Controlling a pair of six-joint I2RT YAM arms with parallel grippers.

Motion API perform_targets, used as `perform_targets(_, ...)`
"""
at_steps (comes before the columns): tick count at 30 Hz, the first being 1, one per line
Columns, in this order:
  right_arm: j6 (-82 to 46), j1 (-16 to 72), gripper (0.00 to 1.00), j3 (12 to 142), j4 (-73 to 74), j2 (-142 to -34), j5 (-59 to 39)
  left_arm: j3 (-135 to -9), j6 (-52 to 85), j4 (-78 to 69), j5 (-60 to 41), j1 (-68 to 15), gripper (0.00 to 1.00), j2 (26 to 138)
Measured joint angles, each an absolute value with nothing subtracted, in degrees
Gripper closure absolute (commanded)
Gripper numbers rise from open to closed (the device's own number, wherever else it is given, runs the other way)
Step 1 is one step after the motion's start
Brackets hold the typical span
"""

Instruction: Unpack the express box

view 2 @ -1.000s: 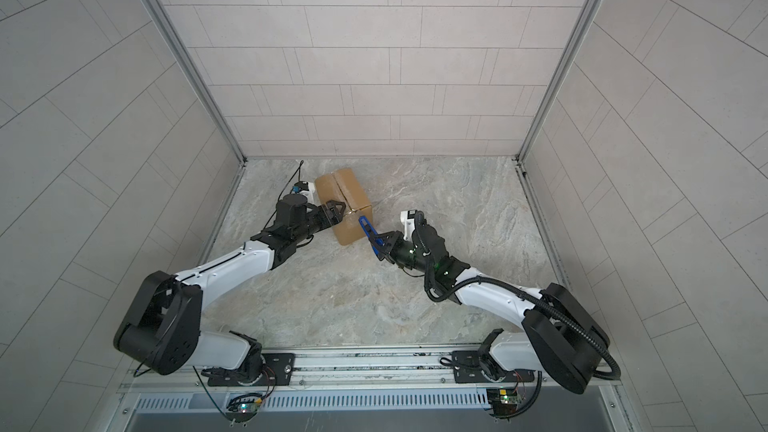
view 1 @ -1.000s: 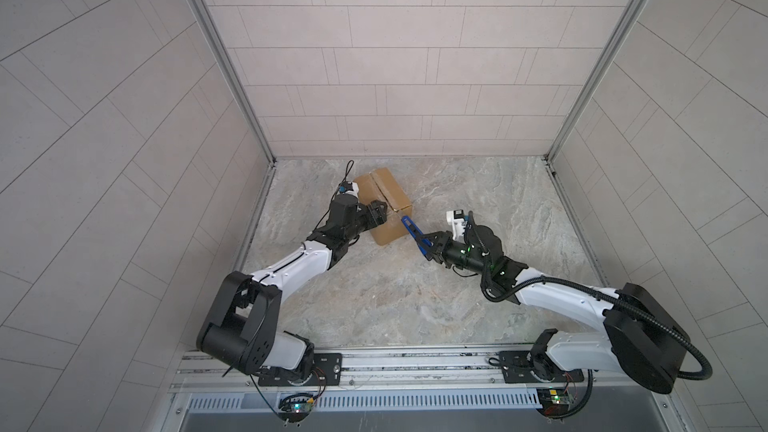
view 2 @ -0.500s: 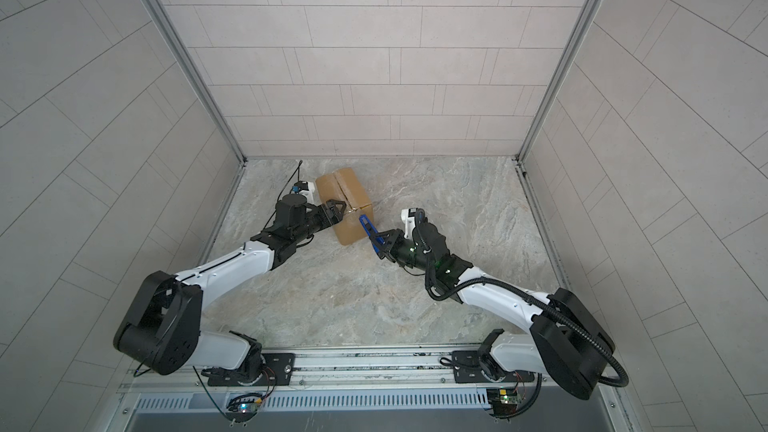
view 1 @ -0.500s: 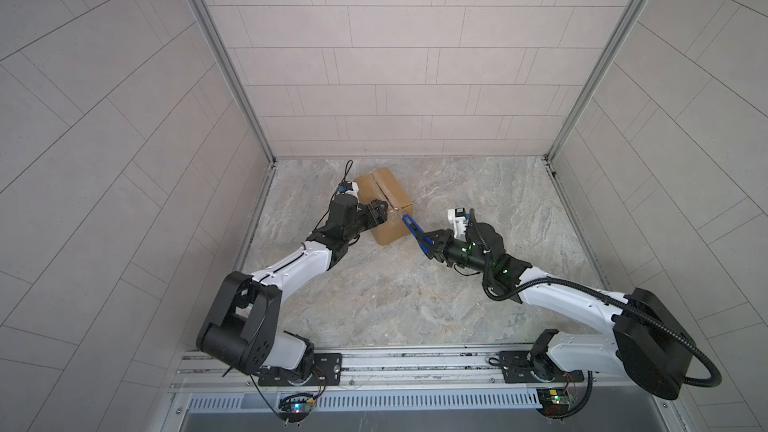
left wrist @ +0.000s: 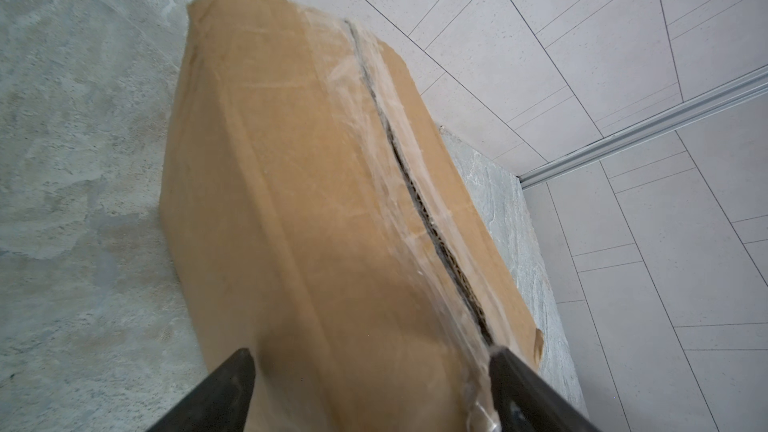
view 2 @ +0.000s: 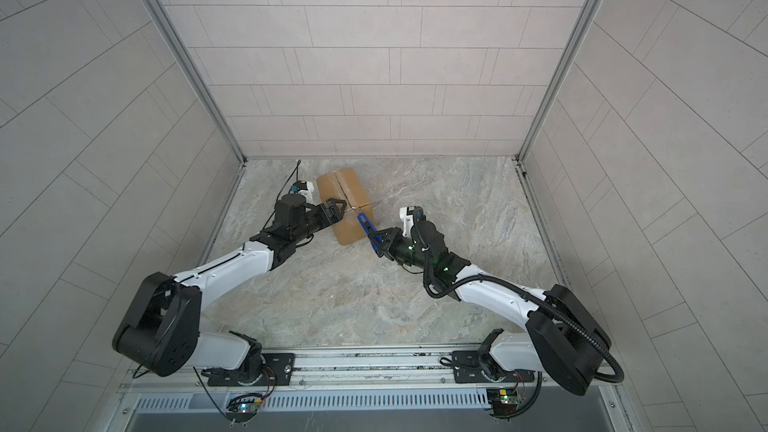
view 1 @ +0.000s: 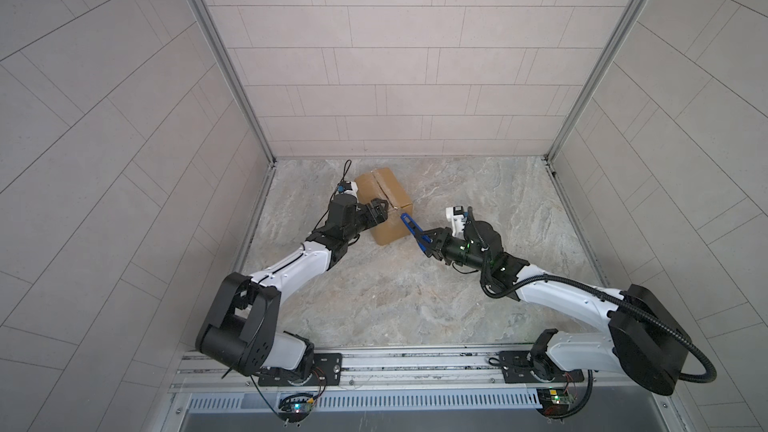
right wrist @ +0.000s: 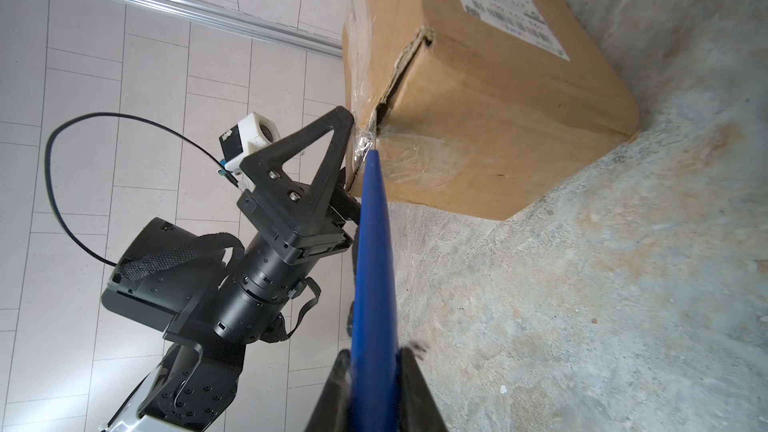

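Observation:
The express box (view 1: 384,201) (view 2: 345,205), a brown carton, stands at the back left of the marble floor in both top views. Its taped top seam (left wrist: 415,184) gapes as a dark slit. A white label (right wrist: 507,2) is on one side. My left gripper (view 1: 380,214) (view 2: 336,211) (left wrist: 370,351) is open wide at the box's near end, one fingertip (right wrist: 345,116) touching the crumpled tape by the seam. My right gripper (view 1: 430,238) (view 2: 384,241) (right wrist: 374,353) is shut on the blue utility knife (view 1: 411,228) (view 2: 368,228) (right wrist: 374,243), whose tip meets the taped end of the box.
Tiled walls enclose the floor on three sides, and the box stands close to the back wall (view 1: 395,130). A metal rail (view 1: 415,363) carrying both arm bases runs along the front edge.
My left jaws have widened a little at the box's end. The right gripper has moved the knife slightly toward the back along the box.

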State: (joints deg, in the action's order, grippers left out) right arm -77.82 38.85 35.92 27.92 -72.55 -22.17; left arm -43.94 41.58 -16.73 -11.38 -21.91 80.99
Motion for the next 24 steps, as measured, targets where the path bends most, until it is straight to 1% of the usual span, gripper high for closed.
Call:
perform_targets(10, -79.6, 38.7, 1.00, 35.9, 29.9, -73.0, -23.2, -43.9, 42.7, -18.0, -11.6, -21.9, 0.06, 80.6)
perform_targets(24, -76.7, 39.1, 1.00, 35.9, 26.9, -74.0, -22.3, -42.6, 46.5, -23.3, -13.0, -21.9, 0.08, 82.7)
